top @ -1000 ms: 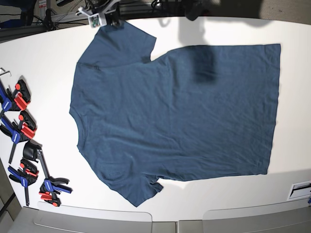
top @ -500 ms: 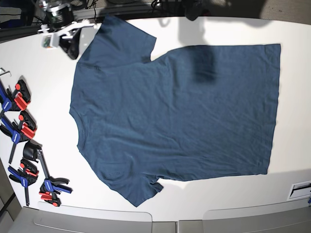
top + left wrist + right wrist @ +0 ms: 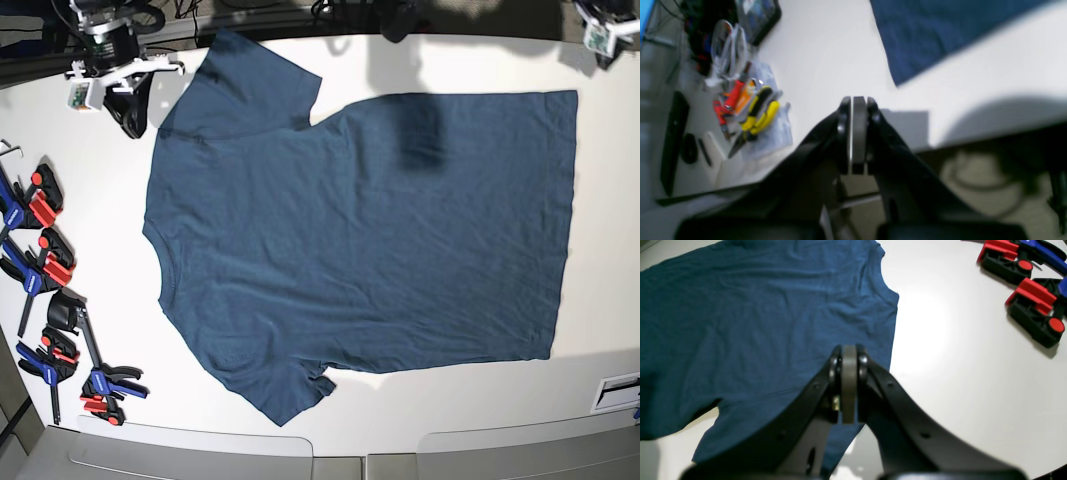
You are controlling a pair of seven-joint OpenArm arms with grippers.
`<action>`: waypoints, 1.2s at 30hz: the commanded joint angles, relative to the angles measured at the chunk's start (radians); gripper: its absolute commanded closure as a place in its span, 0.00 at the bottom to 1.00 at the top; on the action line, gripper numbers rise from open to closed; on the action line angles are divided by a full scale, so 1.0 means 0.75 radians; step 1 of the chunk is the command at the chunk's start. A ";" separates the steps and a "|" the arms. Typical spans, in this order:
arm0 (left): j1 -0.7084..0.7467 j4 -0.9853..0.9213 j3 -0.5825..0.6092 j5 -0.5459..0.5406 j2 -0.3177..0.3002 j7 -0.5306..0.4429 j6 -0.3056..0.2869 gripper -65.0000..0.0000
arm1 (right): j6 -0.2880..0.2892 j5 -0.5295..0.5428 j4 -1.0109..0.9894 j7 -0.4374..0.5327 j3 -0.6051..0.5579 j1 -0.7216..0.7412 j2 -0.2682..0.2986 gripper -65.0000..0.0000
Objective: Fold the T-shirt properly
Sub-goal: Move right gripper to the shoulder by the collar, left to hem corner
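1 T-shirt [image 3: 370, 230], 2 grippers, approx. 5 clamps [image 3: 50, 265]

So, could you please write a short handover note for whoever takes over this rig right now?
Left gripper: shut, empty, off the table's edge near the T-shirt's hem corner.
Right gripper: shut, empty, above the sleeve and shoulder by the table's far edge.
T-shirt: spread flat across the white table, collar toward the clamps, slightly wrinkled.
Done: nothing folded.
Left: grasp the shirt and make every fold.
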 commanded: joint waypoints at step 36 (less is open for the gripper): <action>-0.295 -0.309 -0.221 -0.995 0.361 0.070 -1.219 0.58 | 0.467 0.457 -0.490 0.036 0.291 0.160 -0.148 0.73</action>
